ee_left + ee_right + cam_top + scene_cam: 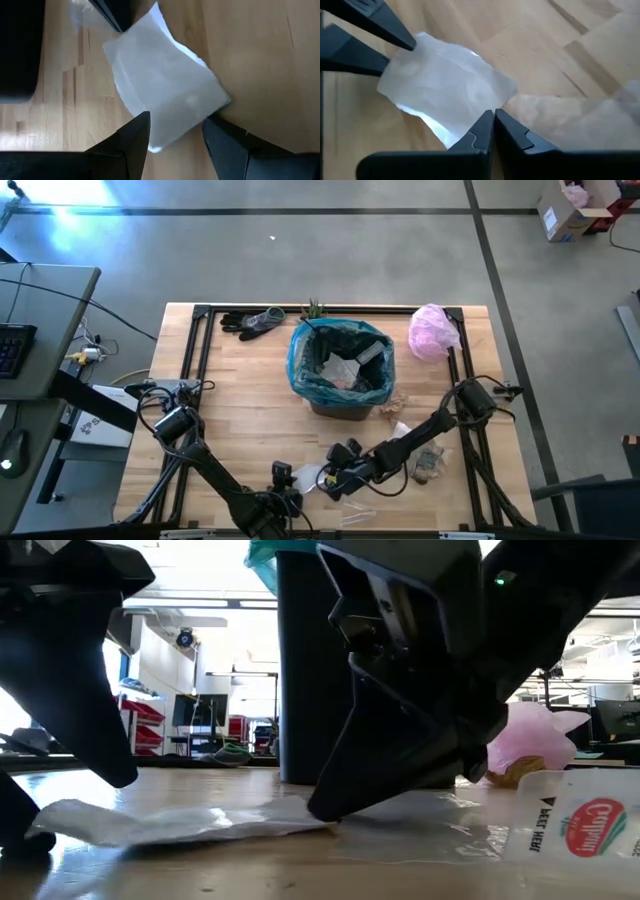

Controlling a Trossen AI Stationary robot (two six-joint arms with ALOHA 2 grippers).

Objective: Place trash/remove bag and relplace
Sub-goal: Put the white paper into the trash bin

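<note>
White scrap (445, 95) flat between spread left gripper (172, 132) and closed, empty right gripper (493, 131) at its edge.

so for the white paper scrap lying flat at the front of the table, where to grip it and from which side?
Probably the free edge. The white paper scrap lies flat on the table, so a straight top-down pinch gets little. The left gripper is open with that edge between its fingers; the right gripper, shut, presses the opposite corner. Come in low from the left gripper's side.

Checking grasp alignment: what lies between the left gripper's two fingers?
In the left wrist view, the white paper scrap lies between the open left gripper fingers, flat on the table.
</note>
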